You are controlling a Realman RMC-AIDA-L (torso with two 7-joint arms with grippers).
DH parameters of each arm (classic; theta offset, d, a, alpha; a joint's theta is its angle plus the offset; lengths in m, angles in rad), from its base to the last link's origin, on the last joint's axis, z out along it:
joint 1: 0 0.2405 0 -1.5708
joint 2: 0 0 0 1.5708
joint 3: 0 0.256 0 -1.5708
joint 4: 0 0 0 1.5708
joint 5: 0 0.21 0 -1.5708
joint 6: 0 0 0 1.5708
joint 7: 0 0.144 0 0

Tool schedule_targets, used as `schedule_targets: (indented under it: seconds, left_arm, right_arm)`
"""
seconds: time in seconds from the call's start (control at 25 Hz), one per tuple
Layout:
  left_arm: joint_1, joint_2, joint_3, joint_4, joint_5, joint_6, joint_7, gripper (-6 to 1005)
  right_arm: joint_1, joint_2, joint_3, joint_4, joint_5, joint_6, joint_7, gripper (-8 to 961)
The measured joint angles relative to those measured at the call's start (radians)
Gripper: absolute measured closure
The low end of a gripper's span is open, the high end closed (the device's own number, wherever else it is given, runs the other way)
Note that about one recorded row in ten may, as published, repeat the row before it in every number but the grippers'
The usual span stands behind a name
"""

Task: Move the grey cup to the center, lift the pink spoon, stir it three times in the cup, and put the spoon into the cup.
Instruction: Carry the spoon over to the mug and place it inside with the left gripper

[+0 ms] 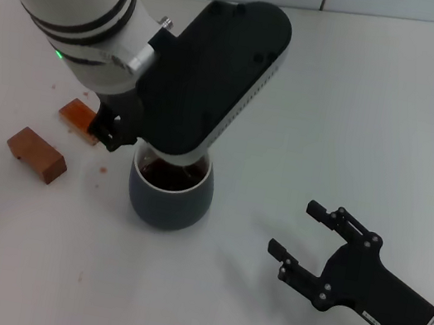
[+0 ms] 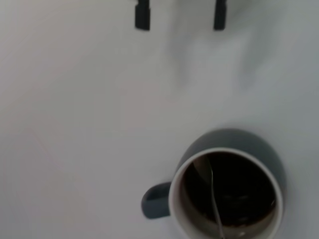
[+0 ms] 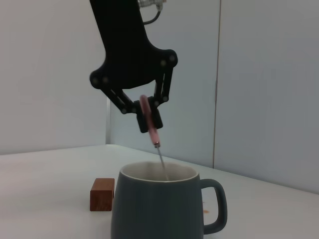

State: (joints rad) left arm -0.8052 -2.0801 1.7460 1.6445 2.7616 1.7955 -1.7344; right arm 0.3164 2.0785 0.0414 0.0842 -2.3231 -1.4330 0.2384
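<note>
Grey cup stands on the white desk, dark brown liquid inside, handle intact. Pink spoon hangs tilted, its metal neck dipping into the cup. Left hand directly above the cup, clamped on the spoon's handle. Right hand low over the desk, well apart, fingers spread. Two wooden blocks lie beside the cup.

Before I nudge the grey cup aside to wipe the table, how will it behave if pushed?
The grey cup looks squat and wide-bodied, so it should slide rather than tip. The dark liquid inside could slosh. The pink spoon, held by the left tool, dips into it and may knock the rim.
</note>
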Motion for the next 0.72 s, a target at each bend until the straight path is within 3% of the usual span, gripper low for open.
schedule_targets:
  seconds: [0.44,0.72]
  left_arm:
    - [0.036,0.001,0.004,0.047,0.026,0.087,-0.017,754]
    - [0.017,0.0,-0.014,0.041,0.036,0.063,-0.021,750]
  right_arm:
    - [0.007,0.0,0.0,-0.002,0.0,-0.001,-0.001,194]
    - [0.007,0.0,0.0,-0.003,-0.001,0.001,-0.002,195]
